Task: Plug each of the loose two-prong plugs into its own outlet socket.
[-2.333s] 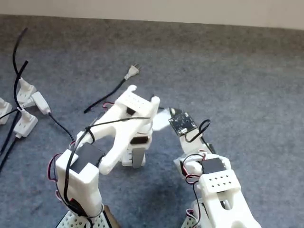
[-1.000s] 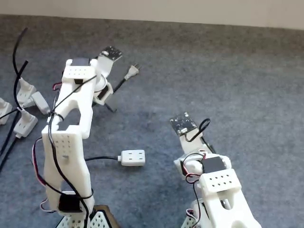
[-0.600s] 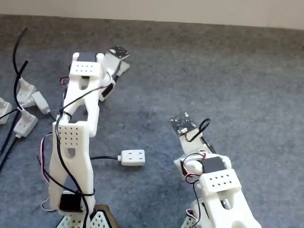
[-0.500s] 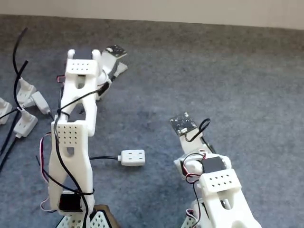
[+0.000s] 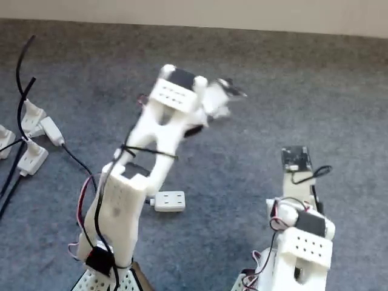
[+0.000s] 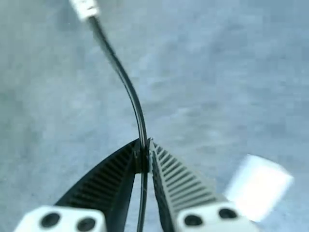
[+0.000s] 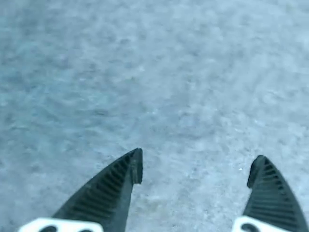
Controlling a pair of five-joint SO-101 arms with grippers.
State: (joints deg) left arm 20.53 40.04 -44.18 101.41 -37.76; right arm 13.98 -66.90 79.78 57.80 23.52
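Some indoor room, judging by grey carpet (image 5: 315,103) running up to a pale wall (image 5: 242,11).

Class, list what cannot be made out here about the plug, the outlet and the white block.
Plug: left wrist view, cut off by the edge, prongs unseen.
Outlet: high view, sockets too small to judge; arm hides its cord end.
White block: left wrist view, blurred, unidentifiable.

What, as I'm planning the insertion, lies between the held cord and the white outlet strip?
Nothing visible: the left end effector is shut on the cord, and bare carpet separates it from the outlet strip.
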